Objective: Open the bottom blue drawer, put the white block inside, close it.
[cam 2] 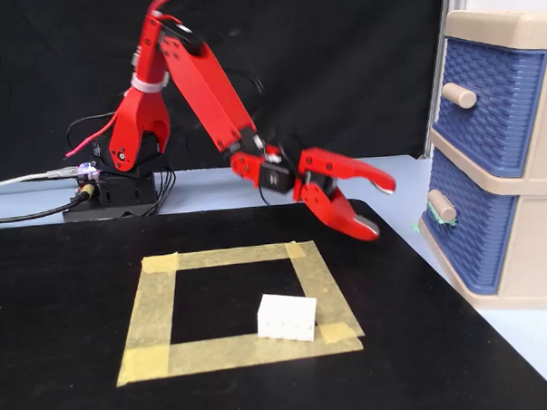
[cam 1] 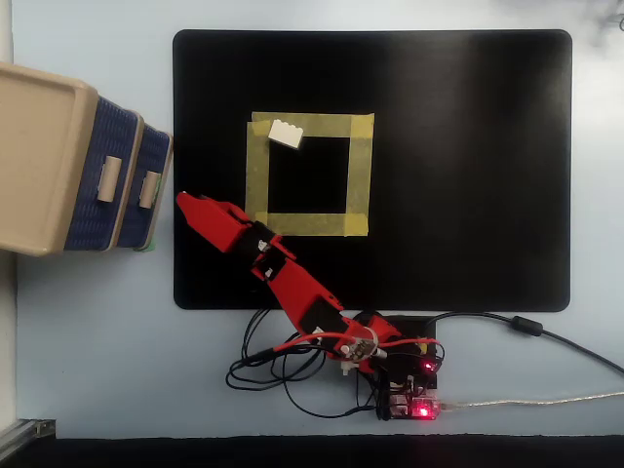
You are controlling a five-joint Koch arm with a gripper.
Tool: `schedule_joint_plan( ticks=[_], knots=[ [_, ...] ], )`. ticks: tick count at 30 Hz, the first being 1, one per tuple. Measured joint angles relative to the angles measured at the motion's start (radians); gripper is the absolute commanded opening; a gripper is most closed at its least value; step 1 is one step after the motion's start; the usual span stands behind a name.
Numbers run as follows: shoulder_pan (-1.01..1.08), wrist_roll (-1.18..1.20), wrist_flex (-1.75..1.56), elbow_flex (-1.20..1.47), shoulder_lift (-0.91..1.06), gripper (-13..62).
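The bottom blue drawer (cam 2: 479, 237) sits in the beige cabinet (cam 2: 539, 248) at the right of the fixed view, and looks pushed in. Its beige handle (cam 2: 442, 207) faces the mat. In the overhead view the bottom blue drawer (cam 1: 159, 161) is at the left. The white block (cam 2: 287, 317) lies on the near tape strip, and in the overhead view the white block (cam 1: 287, 134) is at the tape square's top left. My red gripper (cam 2: 379, 207) is open and empty, a short way left of the handle. In the overhead view my gripper (cam 1: 185, 203) is just right of the cabinet.
A yellow tape square (cam 1: 309, 175) marks the black mat (cam 1: 468, 175). The matching top blue drawer (cam 2: 491, 96) is shut above the bottom one. The arm's base, board and cables (cam 1: 390, 375) sit off the mat's edge. A green scrap (cam 1: 146, 245) lies at the cabinet's foot.
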Motion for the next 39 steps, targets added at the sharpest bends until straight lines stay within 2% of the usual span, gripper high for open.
schedule_joint_plan(
  ticks=[4, 11, 13, 14, 16, 18, 19, 24, 31, 35, 36, 38, 39],
  knots=[
    [-0.028, 0.000, -0.054, -0.117, -0.077, 33.7],
    [-0.069, 0.002, -0.054, -0.436, -0.322, 33.0],
    [-0.072, 0.008, -0.060, -0.485, -0.368, 30.1],
    [-0.071, 0.018, -0.077, -0.505, -0.394, 26.5],
    [-0.071, 0.052, -0.098, -0.509, -0.408, 12.3],
    [-0.071, 0.081, -0.106, -0.502, -0.410, -4.8],
    [-0.071, 0.084, -0.112, -0.472, -0.408, -8.4],
    [-0.038, 0.075, -0.153, -0.341, -0.367, -8.0],
    [0.089, -0.003, -0.356, 0.250, -0.127, -8.0],
    [0.140, -0.017, -0.442, 0.422, -0.051, -6.8],
    [0.144, -0.017, -0.439, 0.443, -0.034, -0.9],
    [0.144, -0.015, -0.436, 0.457, -0.017, 22.4],
    [0.144, -0.015, -0.433, 0.457, -0.012, 29.4]
  ],
)
